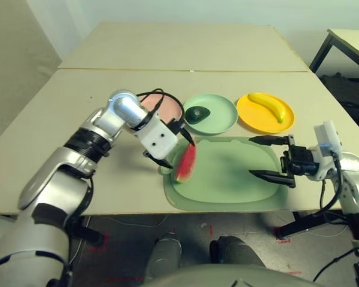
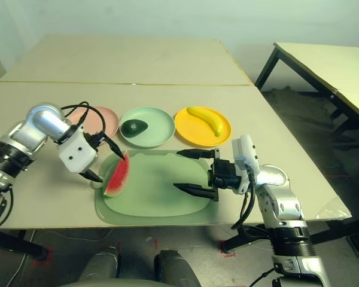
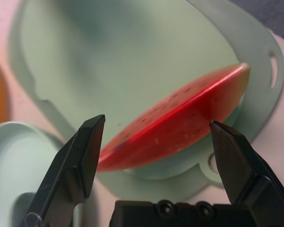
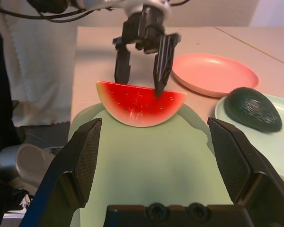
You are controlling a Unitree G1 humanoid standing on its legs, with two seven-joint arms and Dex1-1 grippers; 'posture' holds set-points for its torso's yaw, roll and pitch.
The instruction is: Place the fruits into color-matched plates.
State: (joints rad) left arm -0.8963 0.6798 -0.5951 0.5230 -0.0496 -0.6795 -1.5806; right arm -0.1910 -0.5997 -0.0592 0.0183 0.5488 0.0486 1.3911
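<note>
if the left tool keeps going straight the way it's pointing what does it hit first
Most likely the watermelon wedge: it lies right between the open fingers of the left tool, on the edge of the green mat. Behind it comes the mat itself.

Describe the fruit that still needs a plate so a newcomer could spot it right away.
Start at the big green mat at the table's near edge, in front of the three plates. On its left edge, by the handle hole, stands the watermelon wedge, with the left claw open around it. It is the one red fruit, and unlike the banana and avocado, it sits on no plate.
</note>
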